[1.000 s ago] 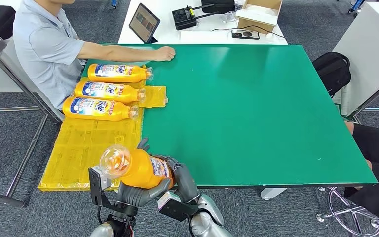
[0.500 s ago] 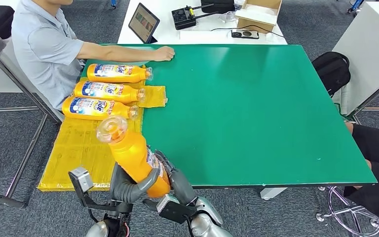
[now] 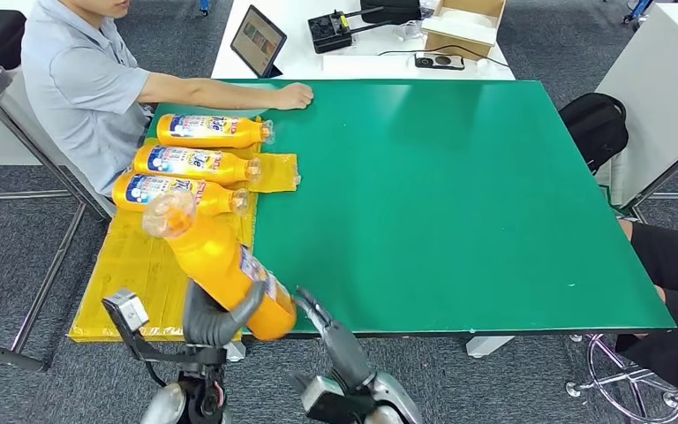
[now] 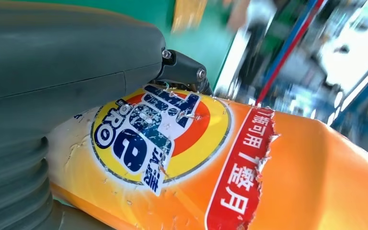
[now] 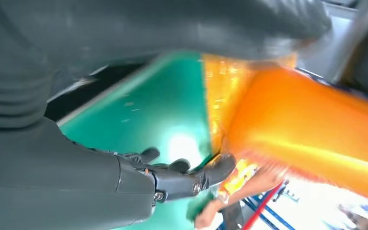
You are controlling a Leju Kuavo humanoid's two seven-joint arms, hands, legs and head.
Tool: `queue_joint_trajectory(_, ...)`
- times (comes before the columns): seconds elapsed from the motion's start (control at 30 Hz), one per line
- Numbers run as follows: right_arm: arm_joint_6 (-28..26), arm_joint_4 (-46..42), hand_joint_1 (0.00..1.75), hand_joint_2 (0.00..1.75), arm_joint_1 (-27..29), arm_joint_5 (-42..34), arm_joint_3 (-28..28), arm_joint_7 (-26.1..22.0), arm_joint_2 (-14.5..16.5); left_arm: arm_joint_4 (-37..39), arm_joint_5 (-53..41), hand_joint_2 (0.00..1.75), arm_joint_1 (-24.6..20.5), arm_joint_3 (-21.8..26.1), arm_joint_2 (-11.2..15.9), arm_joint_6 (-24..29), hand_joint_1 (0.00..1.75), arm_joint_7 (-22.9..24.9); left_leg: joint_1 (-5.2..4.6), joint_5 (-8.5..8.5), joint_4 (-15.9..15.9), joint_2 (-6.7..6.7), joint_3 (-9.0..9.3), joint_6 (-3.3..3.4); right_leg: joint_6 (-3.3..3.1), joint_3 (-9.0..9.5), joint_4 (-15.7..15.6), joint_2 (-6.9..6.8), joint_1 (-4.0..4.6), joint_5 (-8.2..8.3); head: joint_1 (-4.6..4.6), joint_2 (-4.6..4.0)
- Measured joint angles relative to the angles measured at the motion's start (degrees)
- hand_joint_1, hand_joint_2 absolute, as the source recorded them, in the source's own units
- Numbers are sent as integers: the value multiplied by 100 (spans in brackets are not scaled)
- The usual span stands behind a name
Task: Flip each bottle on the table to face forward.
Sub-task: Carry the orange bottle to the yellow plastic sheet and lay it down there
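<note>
The orange detergent bottle (image 3: pixel 221 265) is up off the table, tilted, clear cap end pointing away from the robot toward the yellow mat (image 3: pixel 132 265), base down near the table's front edge. The left hand (image 3: pixel 216 318) is wrapped around its lower body, fingers clamped on it; in the left wrist view the label (image 4: pixel 158 132) faces the camera right beside the thumb. The right hand (image 3: pixel 322 327) sits just beside the bottle's base with its fingers stretched out and apart, holding nothing; can't tell if the tips touch the bottle.

Three more orange bottles lie on their sides in a row at the far left of the green table (image 3: pixel 450 177): nearest (image 3: pixel 177 192), middle (image 3: pixel 196 162), farthest (image 3: pixel 214 131), labels up, caps pointing right. A person's hand (image 3: pixel 293 95) rests on the table's far edge. A tablet (image 3: pixel 257 40) stands on the white desk behind.
</note>
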Motion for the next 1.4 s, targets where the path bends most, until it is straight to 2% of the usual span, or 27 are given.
queue_joint_trajectory(0.13,-345,-924,0,0,663,146,-142,85,-490,89,-2289,175,-252,411,40,1553,175,-441,0,-1,0,-9,-3,0,0,1,0,-1,0,0,-1,0)
queue_joint_trajectory(0.2,-489,-1348,0,0,912,137,-302,66,-647,143,-3352,175,-360,588,81,2033,175,-446,0,-1,0,-9,-4,0,0,1,0,-2,0,0,-2,0)
queue_joint_trajectory(0.27,-595,-1697,0,0,1085,-30,-537,-13,-673,242,-4183,175,-463,727,123,2354,175,-312,0,-1,0,-8,-3,0,0,1,0,-1,0,0,-2,0)
queue_joint_trajectory(0.4,-884,-2190,0,175,1211,-221,-1157,-101,-426,597,-5636,175,-704,892,229,2646,175,195,1,3,0,-1,2,0,-1,1,2,0,1,1,-3,0)
queue_joint_trajectory(0.53,-859,-2388,0,175,1216,-457,-1618,-104,-136,1097,-6439,175,-988,930,375,2499,175,648,1,6,0,0,4,0,0,4,4,0,1,3,-3,0)
queue_joint_trajectory(0.73,-99,-2361,0,175,1211,-477,-1777,-102,16,2154,-7621,175,-1601,934,736,1866,175,1371,1,6,0,3,3,0,1,2,6,1,1,4,-2,0)
queue_joint_trajectory(0.87,49,-2275,0,0,1191,-457,-1781,-107,63,2884,-7901,175,-2031,943,936,1755,175,1543,2,6,0,5,3,-1,0,1,7,1,1,3,-2,0)
queue_joint_trajectory(1.07,237,-2112,0,0,1048,-487,-1681,-112,110,4059,-8853,175,-2744,916,1231,1558,175,2121,2,7,0,6,1,-1,0,1,8,1,1,4,-1,0)
queue_joint_trajectory(1.17,279,-2015,0,0,977,-545,-1599,-113,128,4620,-9029,175,-3029,915,1359,1465,174,2197,2,8,0,7,2,-1,0,1,9,2,1,4,-2,0)
queue_joint_trajectory(1.2,285,-1990,0,0,959,-560,-1586,-113,129,4752,-9047,175,-3085,915,1386,1448,159,2199,2,8,0,5,2,-1,0,2,9,1,1,4,-2,0)
queue_joint_trajectory(1.23,289,-1967,0,0,940,-573,-1577,-113,129,4862,-9061,175,-3135,915,1405,1428,127,2199,2,8,0,1,2,-1,1,4,9,0,1,4,-2,0)
queue_joint_trajectory(1.3,304,-1916,0,0,896,-592,-1567,-113,129,5046,-9073,175,-3235,912,1422,1330,52,2192,2,8,0,-8,2,-1,0,9,9,-4,0,2,-1,0)
queue_joint_trajectory(1.33,316,-1889,0,0,872,-603,-1564,-113,129,5118,-9058,175,-3279,911,1426,1234,24,2172,1,8,0,-12,2,0,0,12,9,-5,0,2,-1,0)
queue_joint_trajectory(1.4,340,-1837,0,0,840,-627,-1564,-113,129,5208,-8928,175,-3338,912,1428,992,6,2069,1,7,0,-13,5,0,-1,15,8,-6,0,1,-1,0)
